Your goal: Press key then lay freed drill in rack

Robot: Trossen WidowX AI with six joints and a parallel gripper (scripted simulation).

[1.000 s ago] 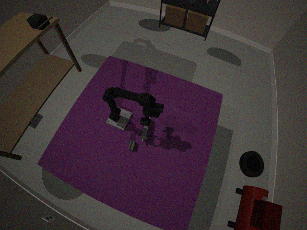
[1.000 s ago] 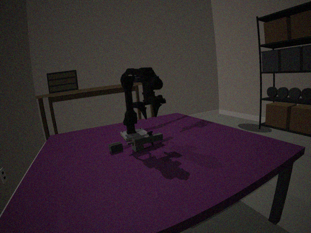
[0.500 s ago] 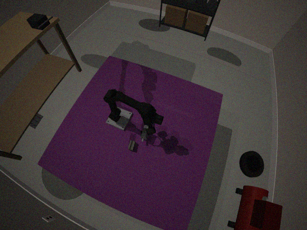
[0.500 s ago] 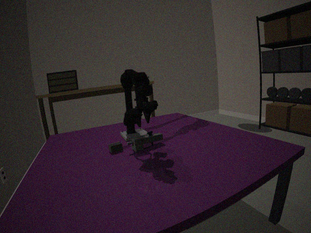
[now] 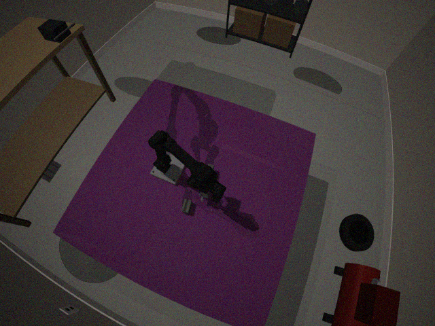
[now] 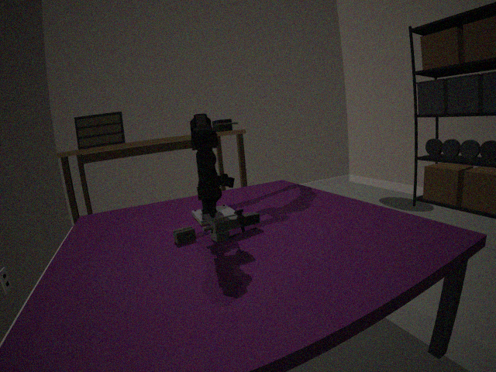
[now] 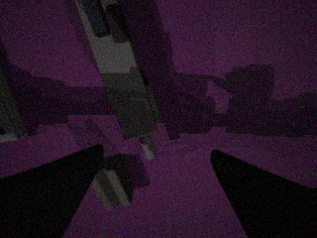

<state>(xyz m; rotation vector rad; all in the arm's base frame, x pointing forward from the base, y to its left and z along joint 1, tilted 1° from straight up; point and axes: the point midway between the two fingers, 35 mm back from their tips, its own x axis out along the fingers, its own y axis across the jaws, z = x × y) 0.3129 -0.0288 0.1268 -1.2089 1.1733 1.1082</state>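
On the purple surface (image 5: 245, 266), an arm (image 5: 182, 157) bends low over a small grey fixture.

Near the middle of the dim purple surface (image 6: 320, 280), the dark arm (image 6: 206, 168) rises from its pale base plate (image 6: 224, 211) and folds down, bringing the tool (image 7: 158, 190) close above the fixture (image 7: 130, 106), a grey block seen at a slant in the wrist view. The tool's two dark fingers stand spread wide with nothing held between them, only bare purple, shadow and a small grey block on the surface showing in the gap. The drill (image 6: 245, 220) appears as a dark piece jutting sideways from the fixture (image 6: 221, 226) in the exterior view, though the gloom blurs its outline. A separate small block (image 6: 184, 235), likely the rack, sits just beside the fixture, apart from it. The key cannot be made out.
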